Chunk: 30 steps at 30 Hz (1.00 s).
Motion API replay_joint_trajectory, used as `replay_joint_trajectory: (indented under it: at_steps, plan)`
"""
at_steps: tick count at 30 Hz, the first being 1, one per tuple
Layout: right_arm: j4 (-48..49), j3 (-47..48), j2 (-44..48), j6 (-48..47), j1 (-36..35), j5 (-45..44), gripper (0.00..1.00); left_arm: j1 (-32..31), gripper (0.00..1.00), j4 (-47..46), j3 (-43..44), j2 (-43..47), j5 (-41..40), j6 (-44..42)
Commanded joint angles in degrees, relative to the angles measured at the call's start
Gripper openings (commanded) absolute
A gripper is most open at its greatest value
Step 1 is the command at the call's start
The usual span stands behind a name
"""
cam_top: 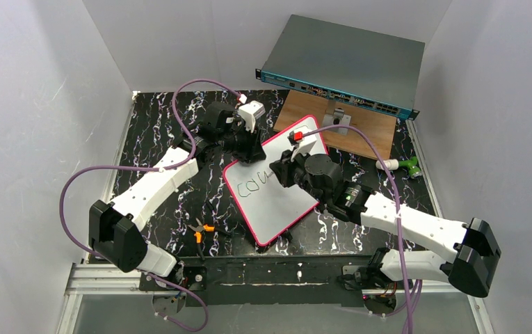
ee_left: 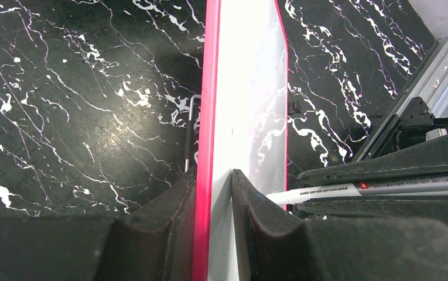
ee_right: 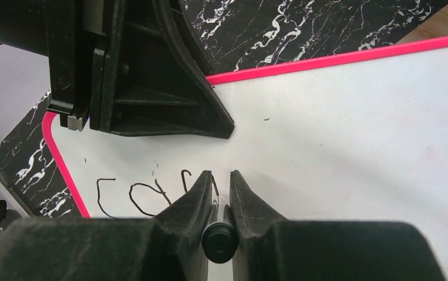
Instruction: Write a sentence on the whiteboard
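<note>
Whiteboard (cam_top: 277, 198) sits dead centre of the overhead view, skewed diagonally on the black marble table (cam_top: 151, 132), pink frame all round. The sentence (cam_top: 257, 186) stands at just three black letters, "COU", in the board's left half. From the right wrist, those strokes (ee_right: 142, 196) run along the lower left, and the last one is partly hidden behind a finger.

Right gripper (cam_top: 280, 170) comes in from the lower right and is over the board's middle. Its jaws (ee_right: 218, 174) are narrow, pinched on a marker (ee_right: 219, 243) whose round black end shows between the finger bases. The fingertips sit right at the last letter. The left wrist view picks up the same marker (ee_left: 327, 192) at the right: white barrel, tip pointing at the board face.

Left gripper (cam_top: 249, 149) reaches in from the upper left and is clamped on the board's upper left edge. Its own camera has the board (ee_left: 250, 88) edge-on, with one finger (ee_left: 177, 205) against the pink frame side and the other against the white face.

Further out: orange-handled pliers (cam_top: 200, 231) lie just left of the board's lower corner. A wooden slab (cam_top: 374, 129) lies at upper right with a small grey stand (cam_top: 339, 120) on it. The grey-teal switch (cam_top: 346, 62) sits behind that. A green-and-white tool (cam_top: 403, 165) lies at right.
</note>
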<state>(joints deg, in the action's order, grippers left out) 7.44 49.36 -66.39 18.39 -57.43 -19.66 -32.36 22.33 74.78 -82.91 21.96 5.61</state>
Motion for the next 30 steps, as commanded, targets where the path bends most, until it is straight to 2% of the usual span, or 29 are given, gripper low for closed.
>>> replay_joint_trajectory:
  at_steps: [1,15,30]
  plan:
    - [-0.2,-1.2,0.3,0.2,0.2,0.1,0.01,0.1,0.00,-1.7,3.4,1.4,-1.0,-0.9]
    - [-2.2,-0.9,3.1,-0.6,0.2,-1.3,0.01,0.1,0.00,-1.6,3.7,0.7,-1.1,-0.9]
    - [2.6,1.9,3.9,-1.8,1.0,-3.2,0.01,0.1,0.00,-1.5,3.1,1.2,-1.0,-0.9]
